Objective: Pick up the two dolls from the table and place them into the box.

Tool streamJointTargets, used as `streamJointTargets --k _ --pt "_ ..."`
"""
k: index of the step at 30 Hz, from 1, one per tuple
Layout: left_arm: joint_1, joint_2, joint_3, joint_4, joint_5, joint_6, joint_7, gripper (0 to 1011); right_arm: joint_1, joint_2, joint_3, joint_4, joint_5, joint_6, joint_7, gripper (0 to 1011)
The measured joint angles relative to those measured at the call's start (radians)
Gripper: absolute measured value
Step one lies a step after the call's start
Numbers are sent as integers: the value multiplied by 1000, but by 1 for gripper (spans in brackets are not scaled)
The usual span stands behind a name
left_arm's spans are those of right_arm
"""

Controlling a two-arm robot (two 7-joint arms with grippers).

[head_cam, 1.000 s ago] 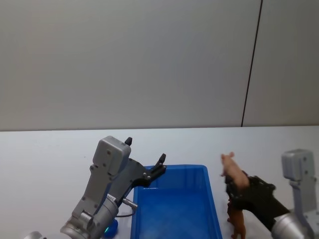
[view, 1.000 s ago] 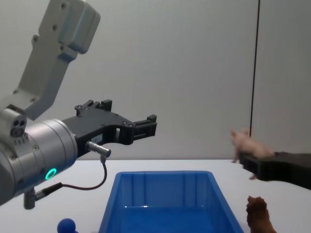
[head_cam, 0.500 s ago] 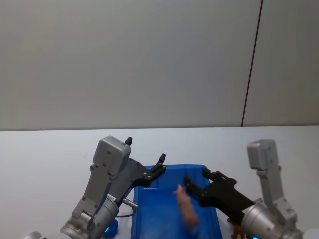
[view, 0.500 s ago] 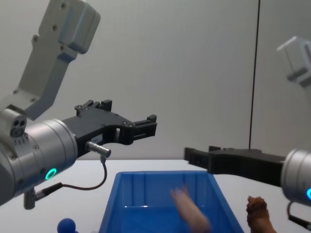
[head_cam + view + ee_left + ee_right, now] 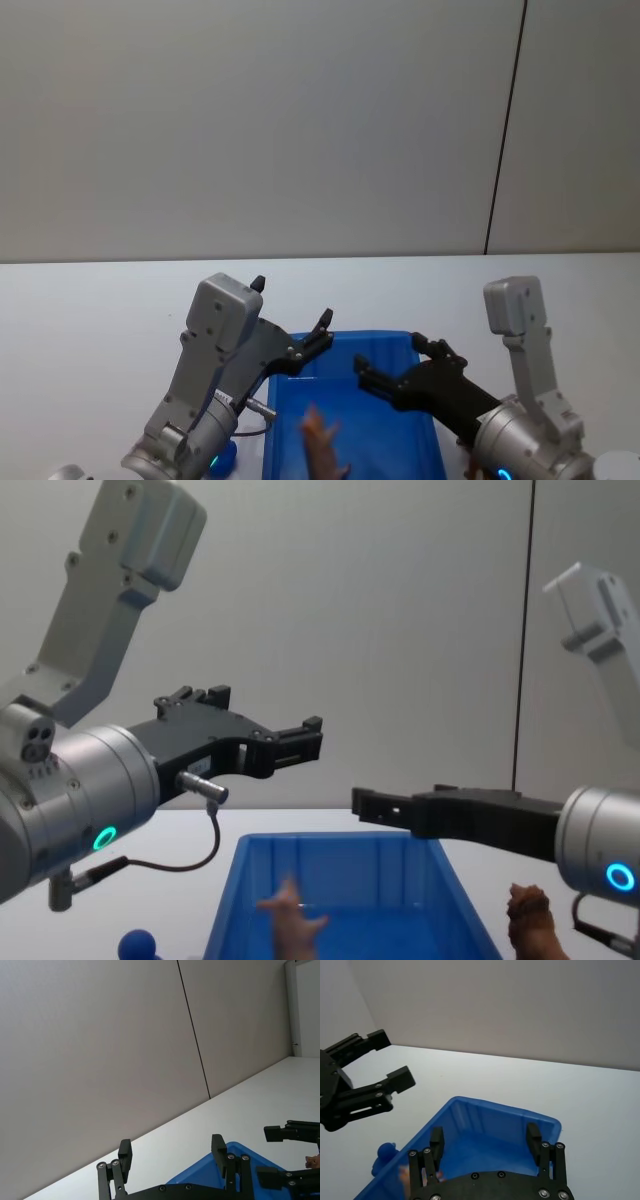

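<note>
Right hand (image 5: 388, 360) hovers spread over box (image 5: 375, 338), pink doll (image 5: 322, 450) inside.

Box (image 5: 340, 865): glossy blue plastic. Table (image 5: 90, 310): matt white, smooth. Left gripper (image 5: 171, 1145) & right gripper (image 5: 485, 1133): matt black. Arm casings (image 5: 80, 780): satin grey, metal-look. Pink doll (image 5: 292, 925) smooth; brown doll (image 5: 530, 925) rough, shaggy.

The white table (image 5: 90, 330) runs flat back to the wall. A blue box (image 5: 350, 865) sits on it near the front edge, about midway across. A small blue lumpy toy lies on the bare top at the box's 8 o'clock, just beside its left wall. A brown lion doll (image 5: 530, 930) stands at the box's 4 o'clock, close to the right wall.
</note>
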Motion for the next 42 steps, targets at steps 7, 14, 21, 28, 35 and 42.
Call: streamJointTargets --k 7,14,21,28,35,42 --pt "0 0 0 0 0 0 0 1002 -23 15 9 -29 -12 0 -66 1001" --pt "0 0 0 0 0 0 0 1002 -64 42 22 -80 -23 5 -145 1001" --pt "0 0 0 0 0 0 0 1002 -116 74 36 -138 -26 30 -211 1001" --pt "0 0 0 0 0 0 0 1002 -163 101 47 -181 -9 63 -247 1001" --pt "0 0 0 0 0 0 0 1002 -192 113 52 -192 12 87 -255 1001" --pt "0 0 0 0 0 0 0 1002 -207 115 53 -186 30 107 -255 1001"
